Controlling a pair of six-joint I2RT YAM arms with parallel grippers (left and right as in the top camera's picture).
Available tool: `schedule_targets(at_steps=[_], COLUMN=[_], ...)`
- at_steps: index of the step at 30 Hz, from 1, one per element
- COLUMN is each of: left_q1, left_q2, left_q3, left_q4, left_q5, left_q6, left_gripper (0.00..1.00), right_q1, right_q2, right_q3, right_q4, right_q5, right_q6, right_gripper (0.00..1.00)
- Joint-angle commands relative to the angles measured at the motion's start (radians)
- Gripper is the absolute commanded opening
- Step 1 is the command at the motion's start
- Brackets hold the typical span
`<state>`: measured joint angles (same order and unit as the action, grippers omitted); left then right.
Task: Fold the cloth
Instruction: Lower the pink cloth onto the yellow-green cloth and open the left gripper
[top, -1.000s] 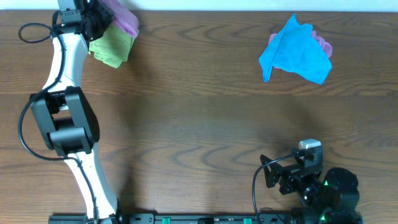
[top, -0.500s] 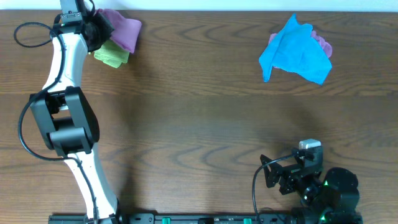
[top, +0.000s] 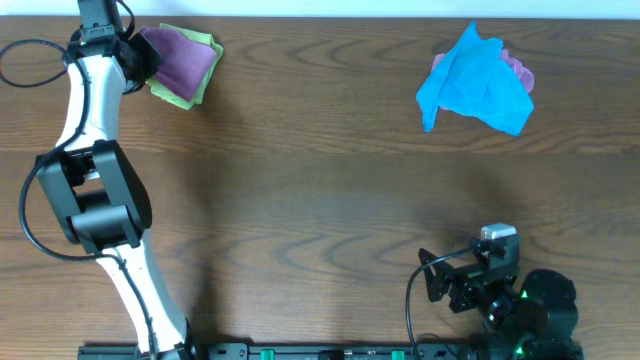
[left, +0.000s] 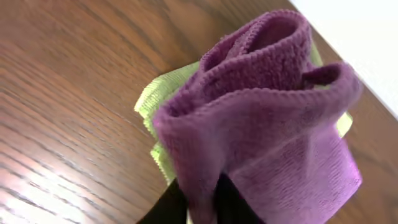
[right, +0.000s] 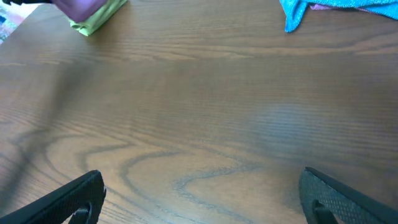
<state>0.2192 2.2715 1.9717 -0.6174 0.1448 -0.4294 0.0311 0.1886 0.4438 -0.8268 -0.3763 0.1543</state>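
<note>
Where the overhead view takes in the surface (top: 320, 200), the cloth (top: 182, 57) sits bunched over the green cloth (top: 188, 93), with the left gripper (top: 138, 58) at its edge. A blue cloth (top: 475, 85) lies well apart from the green cloth.
Left wrist: left gripper opening on a fold of the cloth, above the green cloth.
Right wrist: right gripper (right: 200, 177) spread wide, holding nothing, far from the green cloth.

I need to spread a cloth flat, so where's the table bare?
The middle of the wooden tabletop is bare, from the lilac microfibre cloth over the light green folded cloth, far left, to the bright blue cloth, far right. Crowded: those corners and near right, by the right pincer.
</note>
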Motion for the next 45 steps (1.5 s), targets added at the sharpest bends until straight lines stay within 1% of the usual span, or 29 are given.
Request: schedule_targets(at_steps=[1,3,7,9,10,17,20,21,22,24,25,27,34,37,41,45], left_q1=[0.004,0.004,0.006,0.007,0.008,0.010,0.009,0.009,0.009,0.006,0.003,-0.005,-0.042,-0.048,-0.048,-0.048], left_q2=[0.014,0.010,-0.019,-0.042,-0.057,-0.136,-0.153,-0.154,-0.154,-0.146,-0.141,-0.123,-0.031,0.019,0.077,0.108], left_q3=[0.024,0.024,0.024,0.024,0.024,0.024,0.024,0.024,0.024,0.024,0.024,0.024,0.024,0.024,0.024,0.024], left_q4=[-0.011,-0.015,-0.018,-0.014,-0.011,0.004,0.017,0.027,0.039,0.064,0.076,0.108,0.196,0.227,0.270,0.294], left_q5=[-0.022,-0.021,-0.021,-0.021,-0.022,-0.016,0.003,0.024,0.042,0.066,0.066,0.062,0.054,0.047,-0.003,-0.017], left_q6=[0.042,0.049,0.050,0.066,0.074,0.086,0.086,0.086,0.085,0.056,0.036,-0.001,-0.006,-0.028,-0.044,-0.051], left_gripper=[0.25,0.33,0.52,0.57,0.61,0.73,0.73,0.68,0.55,0.24,0.06,0.06,0.06,0.06,0.05,0.06], right_q1=[-0.007,-0.007,-0.007,-0.007,-0.007,-0.007,-0.007,-0.007,-0.007,-0.007,-0.007,-0.007,-0.007,-0.007,-0.007,-0.007], right_q2=[-0.006,-0.006,-0.006,-0.006,-0.006,-0.006,-0.006,-0.006,-0.006,-0.006,-0.006,-0.006,-0.006,-0.006,-0.006,-0.006], right_q3=[-0.002,-0.002,-0.002,-0.002,-0.002,-0.002,-0.002,-0.002,-0.002,-0.002,-0.002,-0.002,-0.002,-0.002,-0.002,-0.002], right_q4=[-0.001,-0.001,-0.001,-0.001,-0.001,-0.001,-0.001,-0.001,-0.001,-0.001,-0.001,-0.001,-0.001,-0.001,-0.001,-0.001], right_q5=[0.003,0.003,0.003,0.003,0.003,0.003,0.003,0.003,0.003,0.003,0.003,0.003,0.003,0.003,0.003,0.003], right_q6=[0.017,0.017,0.017,0.017,0.017,0.017,0.017,0.017,0.017,0.017,0.017,0.017,0.017,0.017,0.017,0.017], right_gripper=[0.99,0.99,0.99,0.99,0.99,0.99,0.99,0.99,0.99,0.99,0.99,0.99,0.99,0.99,0.98,0.99])
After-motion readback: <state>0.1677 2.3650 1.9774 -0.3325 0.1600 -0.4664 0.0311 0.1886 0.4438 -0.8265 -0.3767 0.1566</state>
